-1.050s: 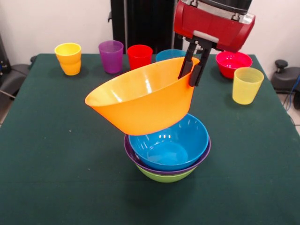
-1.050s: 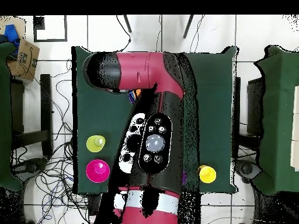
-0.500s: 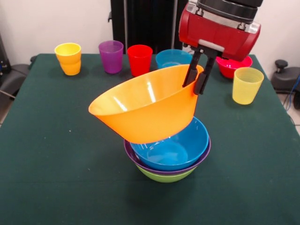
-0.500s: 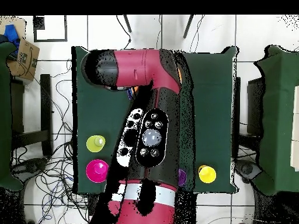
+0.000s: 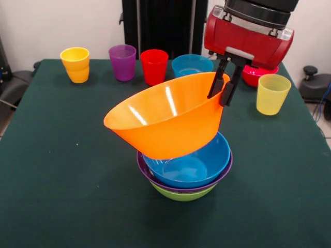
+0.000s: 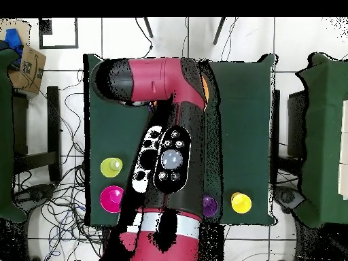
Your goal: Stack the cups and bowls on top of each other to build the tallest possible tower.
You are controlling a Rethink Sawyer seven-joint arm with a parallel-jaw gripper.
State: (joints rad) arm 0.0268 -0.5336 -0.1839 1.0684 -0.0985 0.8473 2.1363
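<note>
Tower of green, purple and blue bowls is sitting at centre frame on the green table. Orange bowl is hanging tilted above it, its lower side touching the blue bowl. Gripper is clamping the orange bowl's upper right rim between its fingers. Cups and two small bowls are standing along the top: orange-yellow cup, purple cup, red cup, pale yellow cup.

Dark green table, white wall, tiled floor with cables, cardboard box
</note>
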